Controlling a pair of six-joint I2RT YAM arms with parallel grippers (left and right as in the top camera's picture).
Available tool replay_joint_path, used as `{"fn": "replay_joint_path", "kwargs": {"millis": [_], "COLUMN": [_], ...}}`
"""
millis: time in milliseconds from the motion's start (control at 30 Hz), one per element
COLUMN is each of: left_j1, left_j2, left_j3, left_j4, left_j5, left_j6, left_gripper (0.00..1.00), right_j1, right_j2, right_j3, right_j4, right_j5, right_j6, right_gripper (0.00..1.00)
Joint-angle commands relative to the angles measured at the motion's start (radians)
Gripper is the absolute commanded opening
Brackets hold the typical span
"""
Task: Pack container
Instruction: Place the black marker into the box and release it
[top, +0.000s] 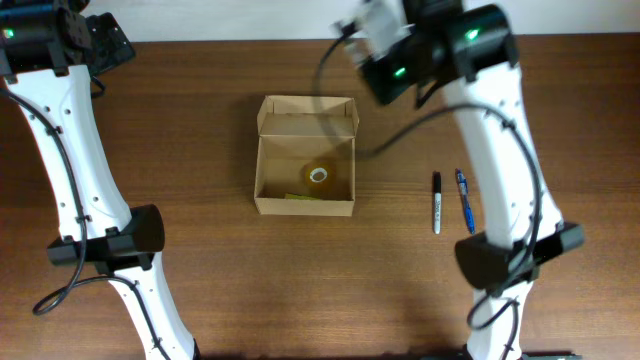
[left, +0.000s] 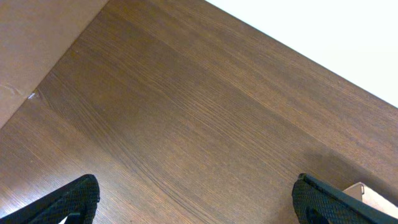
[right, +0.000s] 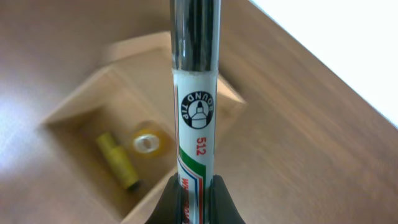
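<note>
Container (top: 288, 160), a tan cardboard box with its flap lid open, sits mid-table near the right gripper (right: 193, 200), which is clamped on a smooth white cylindrical marker (right: 196, 112). Inside lie a tape ring (right: 148, 143) and a yellow cylinder (right: 117, 158). The left gripper (left: 199, 208) is spread wide over the wood-grain table (left: 186, 112).

open container (top: 305, 207), tape roll (top: 318, 175) inside

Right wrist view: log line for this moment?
right pincer shut on white-and-black cylindrical marker | near open rectangular tan cardboard box | left pincer open over brown wood table
</note>
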Motion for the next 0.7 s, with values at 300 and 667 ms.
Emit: {"fn": "replay_joint_path", "kwargs": {"millis": [300, 667], "left_j1": [0.004, 0.004], "left_j2": [-0.030, -0.030], "left_j3": [0.009, 0.009], "left_j4": [-0.001, -0.001], "left_j5": [-0.008, -0.008], "left_j6": [0.012, 0.012], "left_gripper": [1.00, 1.00], "right_j1": [0.196, 0.195], "right_j2": [0.050, 0.050], "right_j3": [-0.321, -0.807], "right_j4": [0.044, 0.457], "right_j5": [0.042, 0.039], "right_j6": [-0.345, -0.281], "right_gripper": [0.04, 0.04]}}
